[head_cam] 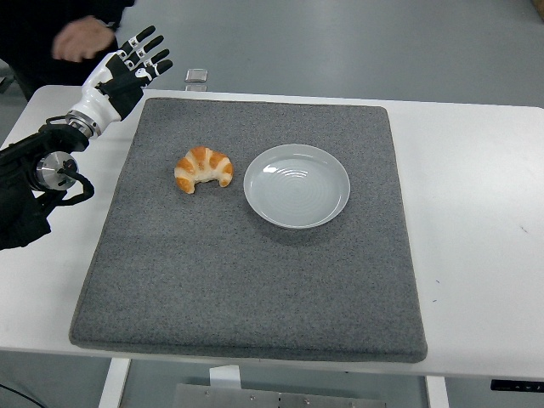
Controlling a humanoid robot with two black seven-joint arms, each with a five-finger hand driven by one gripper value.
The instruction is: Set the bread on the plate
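A golden croissant [203,168] lies on the grey mat, left of centre. Just to its right sits an empty pale round plate [297,185]. My left hand [138,61] hovers near the mat's far left corner, well behind and left of the croissant, fingers spread and holding nothing. The left arm comes in from the left edge. No right arm shows.
A large grey mat [255,280] covers most of the white table [476,212]. A small grey object [196,76] lies at the table's far edge. A person's hand [82,38] and dark sleeve show at the top left, close behind my left hand.
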